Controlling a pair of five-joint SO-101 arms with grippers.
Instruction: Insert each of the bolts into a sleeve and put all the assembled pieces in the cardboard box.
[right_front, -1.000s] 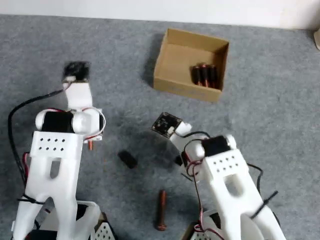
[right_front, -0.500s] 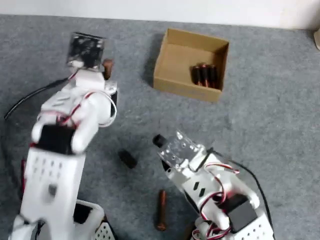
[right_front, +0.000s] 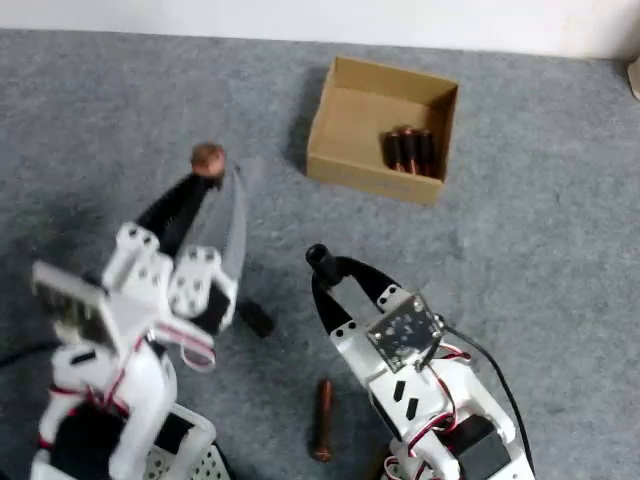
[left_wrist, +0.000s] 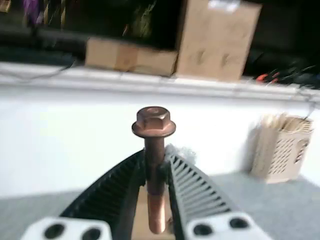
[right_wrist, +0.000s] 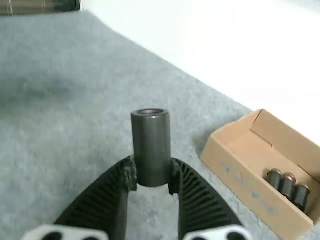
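My left gripper (left_wrist: 155, 167) is shut on a copper bolt (left_wrist: 154, 150), head up; from above the bolt head (right_front: 207, 156) shows at the tip of the raised left arm. My right gripper (right_wrist: 151, 175) is shut on a dark sleeve (right_wrist: 150, 148), held upright; in the high view the sleeve (right_front: 318, 258) is at mid table. The cardboard box (right_front: 352, 168) stands at the back with three assembled pieces (right_front: 411, 150) inside, also visible as pieces (right_wrist: 288, 184) in the box (right_wrist: 250, 165). Another copper bolt (right_front: 323, 418) and a dark sleeve (right_front: 254, 318) lie on the grey mat.
Grey carpet-like mat covers the table. A white wall runs behind the box. A pale perforated holder (left_wrist: 281, 149) stands off to one side in the left wrist view. Open floor lies between the two arms and the box.
Both arms have swung up and turned: the left lifted its bolt to point upward, the right raised its sleeve upright. The loose bolt and sleeve stayed put.
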